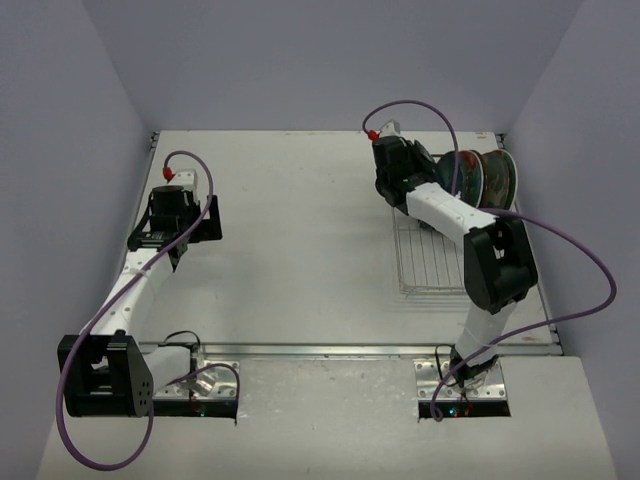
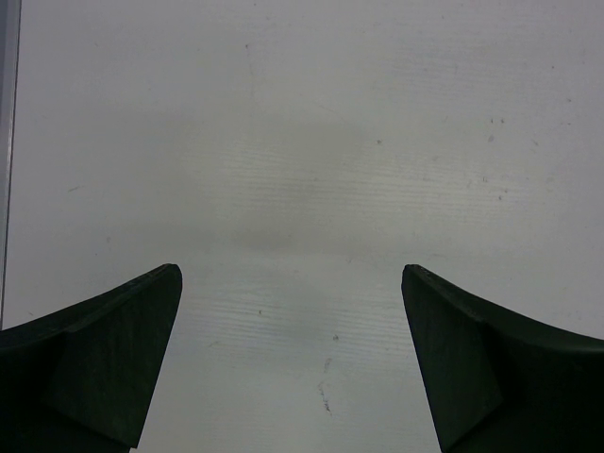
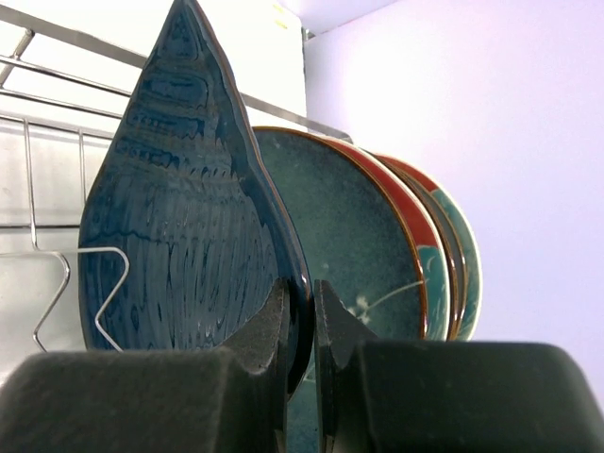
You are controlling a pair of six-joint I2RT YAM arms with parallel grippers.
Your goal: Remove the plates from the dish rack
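Several patterned plates (image 1: 487,177) stand on edge at the far end of the silver wire dish rack (image 1: 430,262), at the table's right. The right wrist view shows my right gripper (image 3: 300,304) shut on the rim of the nearest one, a dark blue plate (image 3: 179,226). Behind it stand a teal plate (image 3: 354,236) and red-rimmed plates (image 3: 415,226). Seen from above, my right gripper (image 1: 430,172) is at the left side of the row. My left gripper (image 2: 291,276) hangs open over bare table at the far left (image 1: 180,232), with nothing between its fingers.
The rack's top rail (image 3: 57,40) and upright wire tines (image 3: 104,283) stand just left of the gripped plate. The rack's near half (image 1: 428,270) holds no plates. Side walls close in the table on both sides, the right wall (image 1: 590,150) near the plates.
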